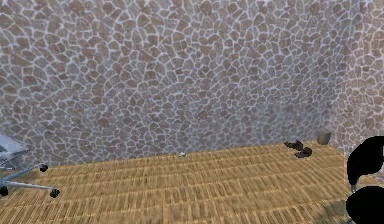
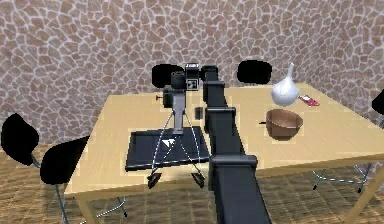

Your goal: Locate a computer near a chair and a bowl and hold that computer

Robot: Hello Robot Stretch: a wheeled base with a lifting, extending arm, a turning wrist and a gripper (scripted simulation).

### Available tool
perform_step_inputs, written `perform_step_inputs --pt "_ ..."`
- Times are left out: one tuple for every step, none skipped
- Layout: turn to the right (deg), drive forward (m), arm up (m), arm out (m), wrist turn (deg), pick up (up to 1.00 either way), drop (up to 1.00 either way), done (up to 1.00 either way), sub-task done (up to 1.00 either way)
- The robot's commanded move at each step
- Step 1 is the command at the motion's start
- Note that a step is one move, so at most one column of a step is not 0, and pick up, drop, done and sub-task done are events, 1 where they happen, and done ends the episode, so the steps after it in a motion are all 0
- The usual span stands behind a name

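Note:
In the arm side view a dark flat computer (image 2: 150,150) lies near the front edge of a light wooden table (image 2: 330,140). A brown bowl (image 2: 284,123) stands on the table to the right of the arm. Black chairs ring the table: two at its left (image 2: 62,160), two behind it (image 2: 254,70). The dark arm bar (image 2: 228,150) rises from the bottom edge across the table. The gripper (image 2: 176,180) hangs in front of the computer, its thin fingers (image 2: 157,172) spreading down toward the table's front edge. It holds nothing.
A white vase (image 2: 287,88) and a small pink thing (image 2: 309,101) stand behind the bowl. In the forward view a stone wall (image 1: 190,70) closes off a wooden floor, with a wheeled chair base (image 1: 22,170) at the left, small dark things (image 1: 299,150) and a black rounded shape (image 1: 366,180) at the right.

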Motion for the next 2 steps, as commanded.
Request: perform_step_inputs --pt "0.0 0.0 0.0 0.0 45.0 0.0 0.0 0.0 0.0" --pt "0.0 0.0 0.0 0.0 45.0 0.0 0.0 0.0 0.0"
